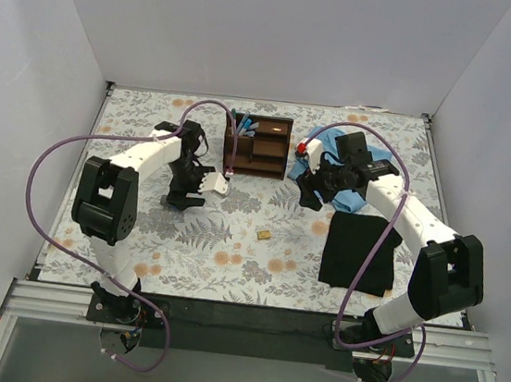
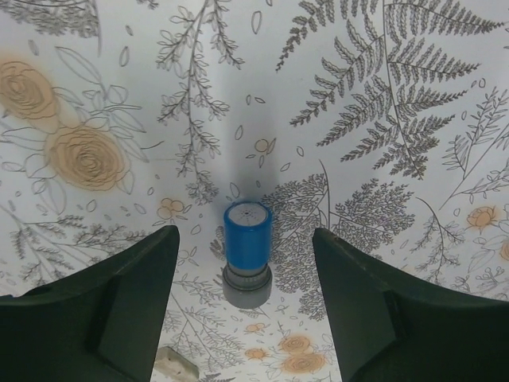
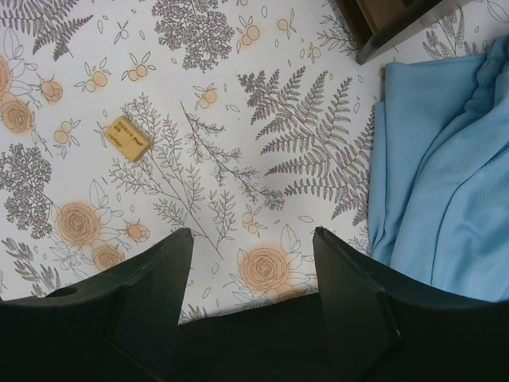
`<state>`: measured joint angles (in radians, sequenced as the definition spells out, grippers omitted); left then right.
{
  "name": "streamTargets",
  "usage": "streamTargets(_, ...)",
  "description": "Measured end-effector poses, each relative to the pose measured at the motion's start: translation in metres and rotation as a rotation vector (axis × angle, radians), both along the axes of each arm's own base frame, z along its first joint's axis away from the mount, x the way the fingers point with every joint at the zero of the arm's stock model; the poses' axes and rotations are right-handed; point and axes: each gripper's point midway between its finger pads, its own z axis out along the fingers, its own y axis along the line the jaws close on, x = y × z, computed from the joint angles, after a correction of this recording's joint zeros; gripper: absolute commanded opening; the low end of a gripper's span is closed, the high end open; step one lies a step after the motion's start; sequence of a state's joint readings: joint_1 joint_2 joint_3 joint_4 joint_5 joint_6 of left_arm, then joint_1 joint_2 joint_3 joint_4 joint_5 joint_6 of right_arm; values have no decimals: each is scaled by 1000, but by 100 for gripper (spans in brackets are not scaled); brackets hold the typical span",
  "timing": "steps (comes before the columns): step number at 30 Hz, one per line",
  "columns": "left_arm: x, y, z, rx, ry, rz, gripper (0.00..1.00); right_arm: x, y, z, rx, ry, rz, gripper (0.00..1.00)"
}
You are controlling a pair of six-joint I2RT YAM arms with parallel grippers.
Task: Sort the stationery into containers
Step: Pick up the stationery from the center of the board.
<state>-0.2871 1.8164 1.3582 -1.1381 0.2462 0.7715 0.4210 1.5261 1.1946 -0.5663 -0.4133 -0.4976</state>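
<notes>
A short blue-and-white cylinder (image 2: 247, 239) lies on its side on the floral table, between the spread fingers of my left gripper (image 2: 245, 235), which is open and not touching it. In the top view my left gripper (image 1: 184, 192) hangs left of the dark brown organizer (image 1: 261, 143), and the cylinder is hidden beneath it. Several pens (image 1: 242, 122) stand in the organizer's tall slots. A tiny tan block (image 1: 265, 234) lies on the table and also shows in the right wrist view (image 3: 127, 135). My right gripper (image 1: 311, 193) (image 3: 253, 235) is open and empty above the table.
A light blue cloth (image 1: 334, 171) (image 3: 445, 183) lies right of the organizer. A black cloth (image 1: 360, 250) (image 3: 278, 334) lies at the front right, under my right gripper's near side. A small pale piece (image 2: 175, 364) lies by my left finger. The organizer's corner (image 3: 390, 20) is ahead.
</notes>
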Motion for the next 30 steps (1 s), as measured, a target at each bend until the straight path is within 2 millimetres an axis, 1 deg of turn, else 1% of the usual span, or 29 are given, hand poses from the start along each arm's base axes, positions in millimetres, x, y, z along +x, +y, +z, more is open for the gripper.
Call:
streamTargets(5,-8,7,-13,38,66,-7,65,2,-2,-1,-12,-7,-6,71)
streamTargets(8,-10,9,-20,52,89,-7,64,2,-3,-1,-15,-8,-8,71)
streamTargets(12,-8,10,-24,56,97,-4,61,2,-3,-3,-18,-3,-8,71)
streamTargets(15,-4,10,-28,57,93,0,60,3,-3,-8,-24,8,-9,71)
streamTargets(18,0,10,-34,59,90,1,56,3,-3,-13,-34,20,-12,71)
streamTargets(21,3,11,-37,65,78,5,47,4,-4,-15,-40,25,-14,71)
streamTargets(22,4,12,-38,68,74,6,42,4,-4,-15,-41,24,-15,71)
streamTargets(23,5,12,-39,70,70,6,33,5,-4,-16,-43,23,-16,71)
streamTargets(26,9,14,-41,72,49,8,18,7,-4,-16,-46,20,-19,71)
streamTargets(30,8,17,-38,74,59,30,8,8,-5,-16,-54,19,-24,71)
